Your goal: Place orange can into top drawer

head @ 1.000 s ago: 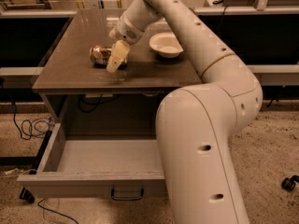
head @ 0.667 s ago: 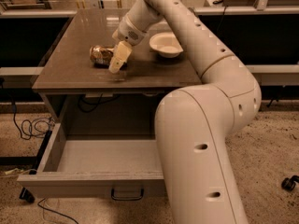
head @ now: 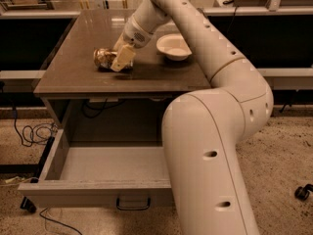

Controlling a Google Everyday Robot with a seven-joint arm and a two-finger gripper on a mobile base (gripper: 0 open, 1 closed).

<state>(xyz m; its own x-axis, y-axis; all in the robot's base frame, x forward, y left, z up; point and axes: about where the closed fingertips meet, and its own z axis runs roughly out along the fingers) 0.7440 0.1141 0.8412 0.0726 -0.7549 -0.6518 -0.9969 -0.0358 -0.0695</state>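
The tool [head: 121,58] met the orange can [head: 103,57], which lay on the surface [head: 73,77] right beside it; whether it gripped the can could not be told. Grasping seemed the step in hand, and the next move called for a secure lift toward the open top drawer [head: 73,194], well below the tool.

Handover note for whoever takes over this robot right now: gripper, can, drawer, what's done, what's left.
Gripper: low over the table, at the right end of the orange can. Whether it has a grasp cannot be told from this view.
Orange can: lying on its side on the table, left of the white bowl.
Top drawer: pulled open below the table; the can is not in it.
Done: drawer open, gripper at the can.
Left: secure the can, lift it, bring it over the drawer, set it inside.
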